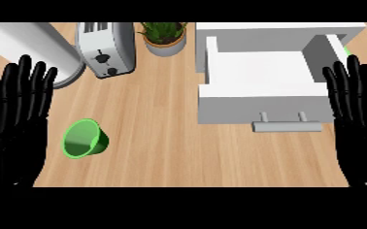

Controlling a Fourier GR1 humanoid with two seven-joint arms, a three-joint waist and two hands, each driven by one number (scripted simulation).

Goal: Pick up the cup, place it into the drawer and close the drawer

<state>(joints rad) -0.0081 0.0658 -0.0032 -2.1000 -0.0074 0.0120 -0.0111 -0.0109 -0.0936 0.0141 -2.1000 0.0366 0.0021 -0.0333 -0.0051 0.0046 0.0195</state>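
At the counter's left edge, straight released fingers are pointing up on the left hand, grasping nothing. Right hand is resting likewise at the right edge, fingers released. Green cup is lying tipped near the front-left corner, well apart from the drawer. Drawer is standing open at back-right, handle facing front. Toaster and potted plant are sitting along the back edge.

The light wooden tabletop shows fine grain. The green cup looks like smooth plastic. The silver toaster is shiny metal; the white drawer is matt.
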